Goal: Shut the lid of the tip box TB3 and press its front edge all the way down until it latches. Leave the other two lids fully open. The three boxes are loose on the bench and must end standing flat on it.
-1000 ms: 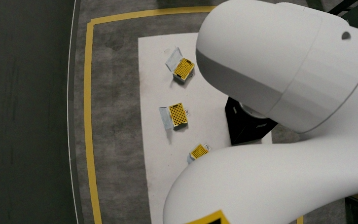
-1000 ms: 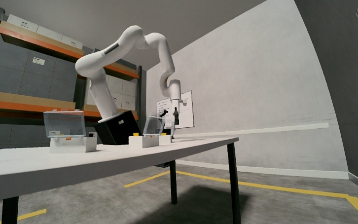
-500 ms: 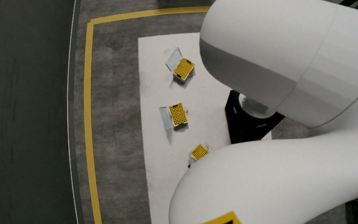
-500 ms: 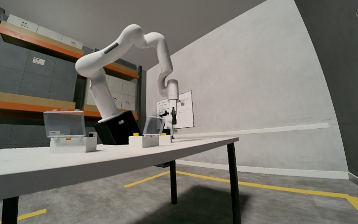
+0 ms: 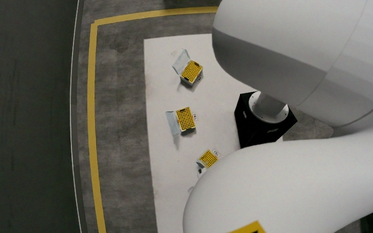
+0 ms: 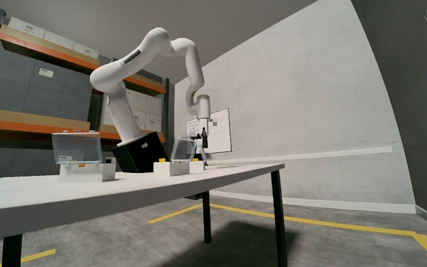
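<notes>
Three white tip boxes with yellow racks stand on the white bench (image 5: 162,86) (image 6: 142,187). The one by the tag that seems to read TB3 (image 5: 208,158) (image 6: 196,165) is the farthest in the side view. Its clear lid (image 6: 200,153) stands up, and from above the arm hides most of it. The middle box (image 5: 185,118) (image 6: 171,167) and the other end box (image 5: 191,71) (image 6: 86,172) have their lids (image 5: 172,122) (image 6: 182,149) (image 5: 181,61) (image 6: 76,147) open. My gripper (image 6: 204,145) is shut and empty. It hangs just above and behind the TB3 lid, and the arm hides it from above.
The robot's black base (image 5: 252,127) (image 6: 139,154) stands on the bench beside the boxes. The white arm fills the right of the top view. Shelving lines the wall behind, and yellow floor tape (image 5: 91,115) rings the bench.
</notes>
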`<state>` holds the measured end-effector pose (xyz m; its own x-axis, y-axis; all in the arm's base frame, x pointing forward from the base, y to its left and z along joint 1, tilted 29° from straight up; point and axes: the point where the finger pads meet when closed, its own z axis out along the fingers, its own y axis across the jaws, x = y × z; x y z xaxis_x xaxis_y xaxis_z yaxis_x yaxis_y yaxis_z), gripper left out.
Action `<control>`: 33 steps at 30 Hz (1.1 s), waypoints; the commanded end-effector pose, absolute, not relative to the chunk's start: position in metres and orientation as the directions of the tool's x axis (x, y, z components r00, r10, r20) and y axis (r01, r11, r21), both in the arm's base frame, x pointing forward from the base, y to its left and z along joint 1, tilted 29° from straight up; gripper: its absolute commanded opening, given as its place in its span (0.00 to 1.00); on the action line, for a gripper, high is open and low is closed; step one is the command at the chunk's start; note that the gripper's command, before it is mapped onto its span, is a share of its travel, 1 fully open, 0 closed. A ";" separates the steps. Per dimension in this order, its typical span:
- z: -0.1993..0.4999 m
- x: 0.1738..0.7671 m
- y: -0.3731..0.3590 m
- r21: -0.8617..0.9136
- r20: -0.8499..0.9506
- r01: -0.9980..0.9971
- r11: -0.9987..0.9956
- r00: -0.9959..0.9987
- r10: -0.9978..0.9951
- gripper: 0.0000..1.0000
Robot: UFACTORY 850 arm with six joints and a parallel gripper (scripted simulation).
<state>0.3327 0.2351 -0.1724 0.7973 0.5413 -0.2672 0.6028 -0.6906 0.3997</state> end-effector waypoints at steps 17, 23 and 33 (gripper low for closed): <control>-0.167 0.323 0.230 0.400 -0.265 0.602 -0.691 0.797 0.542 0.00; -0.167 0.323 0.230 0.400 -0.265 0.602 -0.691 0.797 0.542 0.00; -0.155 0.322 0.236 0.400 -0.265 0.602 -0.691 0.797 0.542 0.00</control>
<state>0.3220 0.2319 -0.1616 0.7973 0.5417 -0.2661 0.6026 -0.6906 0.3999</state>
